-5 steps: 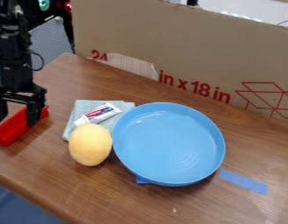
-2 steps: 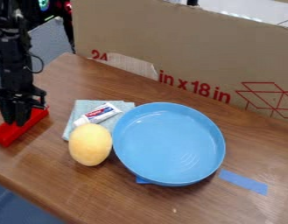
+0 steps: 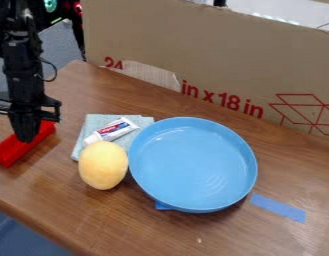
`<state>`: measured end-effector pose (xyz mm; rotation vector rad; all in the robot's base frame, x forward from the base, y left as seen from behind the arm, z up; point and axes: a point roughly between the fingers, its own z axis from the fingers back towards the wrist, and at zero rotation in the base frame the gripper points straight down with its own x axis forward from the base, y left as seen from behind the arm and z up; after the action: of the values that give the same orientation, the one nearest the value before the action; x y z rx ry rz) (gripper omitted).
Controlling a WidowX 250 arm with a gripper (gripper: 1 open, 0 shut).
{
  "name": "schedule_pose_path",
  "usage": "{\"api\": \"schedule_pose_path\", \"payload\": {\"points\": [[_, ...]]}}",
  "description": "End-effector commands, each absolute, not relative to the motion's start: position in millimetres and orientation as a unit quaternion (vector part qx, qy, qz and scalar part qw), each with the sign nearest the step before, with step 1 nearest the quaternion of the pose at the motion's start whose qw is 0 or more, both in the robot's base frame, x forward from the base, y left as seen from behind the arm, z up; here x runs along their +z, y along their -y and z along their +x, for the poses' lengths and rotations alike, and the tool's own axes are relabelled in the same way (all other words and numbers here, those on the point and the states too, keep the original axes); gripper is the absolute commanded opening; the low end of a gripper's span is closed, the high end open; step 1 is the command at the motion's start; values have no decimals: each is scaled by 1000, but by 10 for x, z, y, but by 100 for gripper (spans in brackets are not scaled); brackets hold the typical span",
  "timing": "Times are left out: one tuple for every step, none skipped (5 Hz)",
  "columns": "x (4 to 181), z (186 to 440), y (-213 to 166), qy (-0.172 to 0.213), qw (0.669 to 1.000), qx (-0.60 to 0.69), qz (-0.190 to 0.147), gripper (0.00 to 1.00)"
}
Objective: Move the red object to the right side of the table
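Camera view, and we're right at the pick: the gripper [image 3: 25, 128] points straight down at the far left end of the wooden surface [image 3: 294, 180], its jaws drawn in narrow over the upper end of the red object [image 3: 23, 144], a small red block lying flat by the near-left edge. The grip isn't made, though from this angle I can't tell how far the jaws sit from the block. So the reach looks finished, but nothing of the move itself shows: the block sits on the left side, apparently resting on the wood, directly beneath the shut jaws. Everything else is ahead, I'd say: grip, lift, carry across, set down on the right. In the way are a folded pale cloth [image 3: 95, 126] with a small toothpaste tube [image 3: 117, 127] on it, a yellow lemon-like fruit [image 3: 104, 165], and a big blue plate [image 3: 192, 164] filling the middle. Beyond the plate, a strip of blue tape [image 3: 279, 210] marks the open right end, with a cardboard box [image 3: 207, 60] along the back.
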<state>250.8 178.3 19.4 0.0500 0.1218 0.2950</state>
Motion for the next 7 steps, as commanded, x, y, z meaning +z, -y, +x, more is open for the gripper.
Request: {"api": "schedule_pose_path", "payload": {"points": [[422, 2577, -1708, -32, 988, 147, 30, 0], [404, 2536, -1741, -36, 988, 149, 20, 0], [392, 2448, -1821, -34, 989, 146, 8, 0], [531, 2390, -1688, -36, 989, 143, -7, 0], [603, 2321, -1710, -36, 990, 137, -12, 0], [747, 2347, -1694, -35, 989, 140, -12, 0], [844, 2069, -1801, -35, 989, 140, -22, 0]]}}
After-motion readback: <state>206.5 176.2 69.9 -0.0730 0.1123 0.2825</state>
